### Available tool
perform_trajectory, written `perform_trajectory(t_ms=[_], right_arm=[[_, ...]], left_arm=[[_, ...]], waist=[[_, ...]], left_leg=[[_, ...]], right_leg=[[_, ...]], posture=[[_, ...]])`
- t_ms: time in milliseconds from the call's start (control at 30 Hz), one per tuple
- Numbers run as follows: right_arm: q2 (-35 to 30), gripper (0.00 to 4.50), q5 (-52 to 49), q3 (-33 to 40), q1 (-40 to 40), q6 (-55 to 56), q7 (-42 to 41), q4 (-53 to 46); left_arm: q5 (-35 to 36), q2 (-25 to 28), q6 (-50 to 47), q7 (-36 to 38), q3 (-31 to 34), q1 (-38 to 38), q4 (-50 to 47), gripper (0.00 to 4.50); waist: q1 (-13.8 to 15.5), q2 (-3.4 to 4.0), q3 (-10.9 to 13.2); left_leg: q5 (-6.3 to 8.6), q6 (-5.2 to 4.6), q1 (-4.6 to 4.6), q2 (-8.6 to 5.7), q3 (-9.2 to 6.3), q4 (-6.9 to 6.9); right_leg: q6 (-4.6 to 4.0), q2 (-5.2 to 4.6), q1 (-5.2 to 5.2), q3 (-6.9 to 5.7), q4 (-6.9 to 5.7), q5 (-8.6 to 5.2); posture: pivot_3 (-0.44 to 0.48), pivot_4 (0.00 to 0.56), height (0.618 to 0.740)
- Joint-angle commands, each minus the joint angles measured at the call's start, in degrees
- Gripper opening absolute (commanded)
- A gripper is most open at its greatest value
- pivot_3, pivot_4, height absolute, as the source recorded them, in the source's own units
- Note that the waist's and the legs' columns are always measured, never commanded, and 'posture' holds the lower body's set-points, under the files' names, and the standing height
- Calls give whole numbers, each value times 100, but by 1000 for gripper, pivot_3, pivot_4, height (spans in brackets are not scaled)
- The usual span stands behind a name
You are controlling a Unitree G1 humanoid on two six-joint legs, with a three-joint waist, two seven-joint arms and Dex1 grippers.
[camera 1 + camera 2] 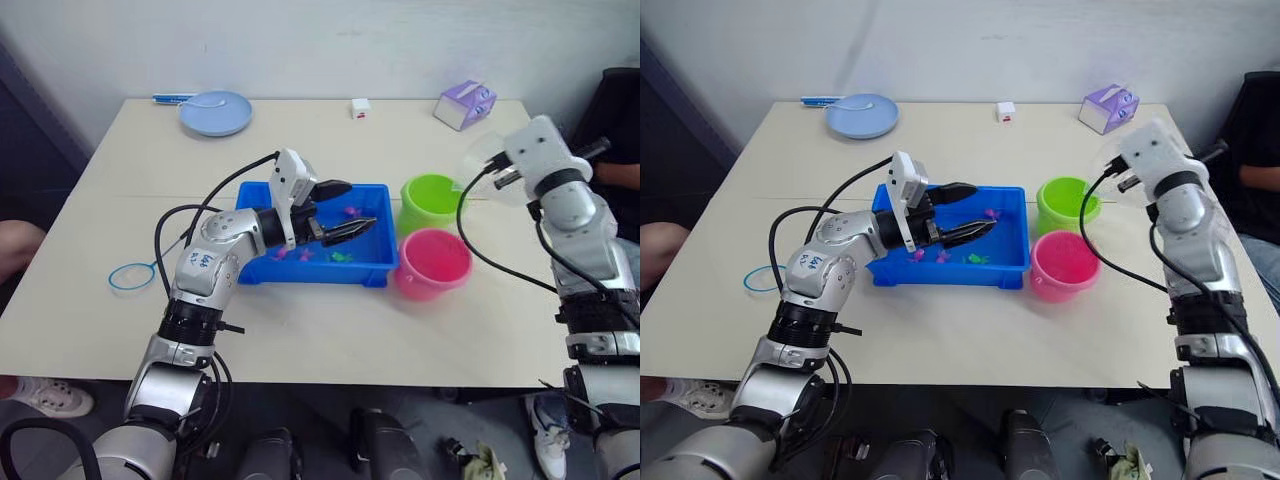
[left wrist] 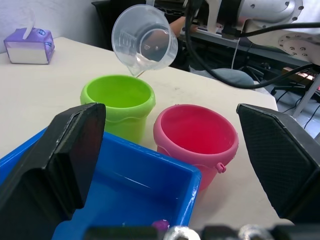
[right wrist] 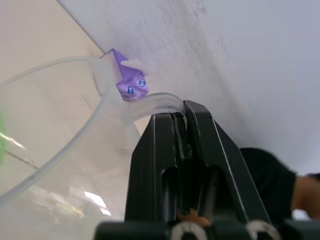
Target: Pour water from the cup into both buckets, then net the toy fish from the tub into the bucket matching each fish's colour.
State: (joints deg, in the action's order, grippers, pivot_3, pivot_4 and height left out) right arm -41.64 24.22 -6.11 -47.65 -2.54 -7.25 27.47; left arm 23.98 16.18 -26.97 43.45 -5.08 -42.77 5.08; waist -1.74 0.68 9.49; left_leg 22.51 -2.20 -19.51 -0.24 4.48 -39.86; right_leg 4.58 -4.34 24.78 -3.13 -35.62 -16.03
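So it's mid-pour: over the pale surface (image 1: 330, 330), past the shallow blue plastic tub (image 1: 378, 268), the right claw (image 3: 184, 111) pinches the clear plastic cup (image 2: 144, 38) tipped above the lime green bucket (image 2: 120, 102). Setting the cup down likely next. Left claw (image 1: 340, 210) hangs released over the tub.
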Motion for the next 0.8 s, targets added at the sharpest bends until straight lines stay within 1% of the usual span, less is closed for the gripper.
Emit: perform_trajectory(t_ms=[33, 133, 333, 467, 700, 800], right_arm=[[-302, 696, 871, -565, -477, 734, 326, 298], [-476, 695, 1587, -1079, -752, 1167, 612, 488], [-496, 695, 2018, -1373, -989, 1618, 749, 628], [-497, 695, 2062, -1321, -970, 1686, 716, 711], [-563, 695, 2030, -1185, -841, 1659, 656, 561], [-592, 695, 1826, -979, -728, 1570, 610, 425]], left_arm=[[35, 29, -44, -80, 128, 47, -330, 4500], [48, 37, -95, -133, 156, 99, -420, 4500], [63, 26, -166, -200, 172, 169, -555, 4500], [78, 16, -189, -223, 173, 185, -600, 4500], [94, 7, -214, -226, 183, 192, -622, 4500], [86, -11, -205, -192, 149, 163, -599, 4500]], waist=[[-2, 0, 0], [-3, 0, 0], [7, 0, 0], [10, 0, 0], [0, 0, 0], [4, 0, 0]], left_leg=[[0, 0, 0, 0, 0, 0], [0, 1, -3, 1, -1, -1], [-1, 1, -22, 1, -6, -9], [-2, 0, -81, -1, -23, -32], [-4, 1, -85, -2, -29, -30], [-4, 1, -86, -2, -31, -30]], right_leg=[[0, 0, 1, 0, 0, 0], [0, -1, 2, 0, 0, 0], [0, -3, 16, -7, 0, 0], [1, -8, 63, -27, -12, 1], [1, -8, 66, -38, -12, 1], [1, -9, 66, -38, -11, 1]], posture=[[0, 150, 740], [0, 150, 740], [0, 150, 740], [0, 150, 740], [0, 150, 740], [0, 150, 740]])
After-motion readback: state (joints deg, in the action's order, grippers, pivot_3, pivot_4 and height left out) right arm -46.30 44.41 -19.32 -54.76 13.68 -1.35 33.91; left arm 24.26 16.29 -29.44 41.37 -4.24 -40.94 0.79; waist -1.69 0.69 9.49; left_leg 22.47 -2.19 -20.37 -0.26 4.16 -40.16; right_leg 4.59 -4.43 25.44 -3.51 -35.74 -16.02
